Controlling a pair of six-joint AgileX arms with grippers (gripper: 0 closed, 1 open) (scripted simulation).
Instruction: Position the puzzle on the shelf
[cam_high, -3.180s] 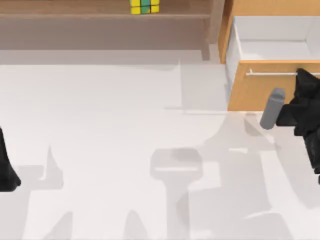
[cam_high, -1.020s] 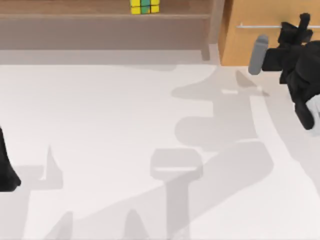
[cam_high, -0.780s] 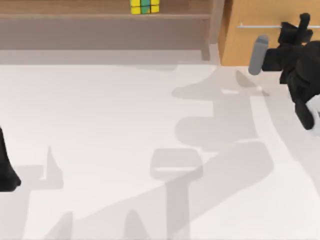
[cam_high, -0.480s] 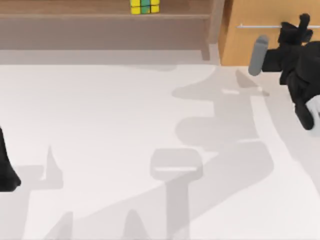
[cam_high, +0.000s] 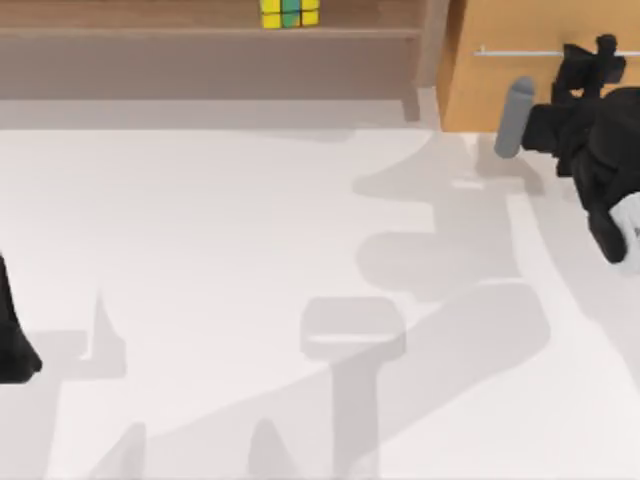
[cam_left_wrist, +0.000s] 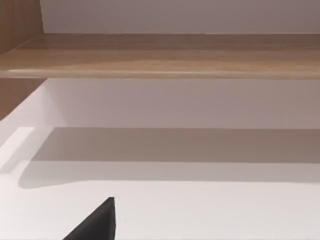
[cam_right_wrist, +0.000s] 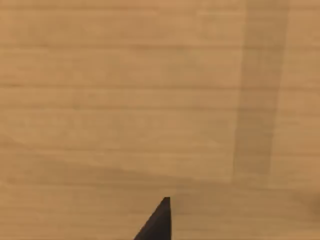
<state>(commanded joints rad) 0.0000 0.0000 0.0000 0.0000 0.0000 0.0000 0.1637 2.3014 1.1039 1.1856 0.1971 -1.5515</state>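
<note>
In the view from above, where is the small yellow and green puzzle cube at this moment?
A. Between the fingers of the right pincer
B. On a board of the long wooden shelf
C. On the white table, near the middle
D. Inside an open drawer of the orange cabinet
B. The puzzle sits on a board of the shelf at the far edge of the table, well apart from the right pincer, which is by the orange cabinet.

We can read no text, label, brand, number or sign anywhere; every surface we see is plain, without any lettering or marks.
</note>
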